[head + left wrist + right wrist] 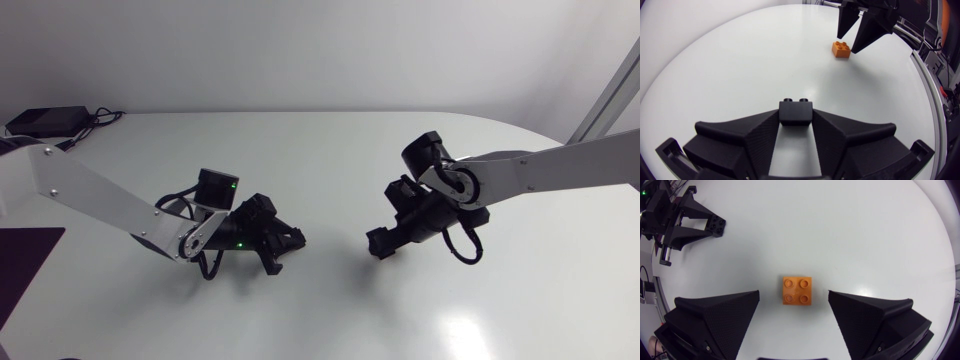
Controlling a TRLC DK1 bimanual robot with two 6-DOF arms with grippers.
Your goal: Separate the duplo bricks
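Seen from the head camera, the orange brick (797,290) is hidden under the right gripper (378,243), and the black brick (796,113) blends into the left gripper (283,242). The orange brick is square with four studs. It lies flat on the white desk (850,235) between the right fingers (720,315), which are spread wide and touch nothing. The left fingers (755,135) clamp the black brick from both sides.

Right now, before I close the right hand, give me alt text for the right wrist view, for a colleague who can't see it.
An orange brick with four studs lies studs-up on the white table, between the open fingers of the right hand and touching neither. Further ahead, the left hand grips a black brick.
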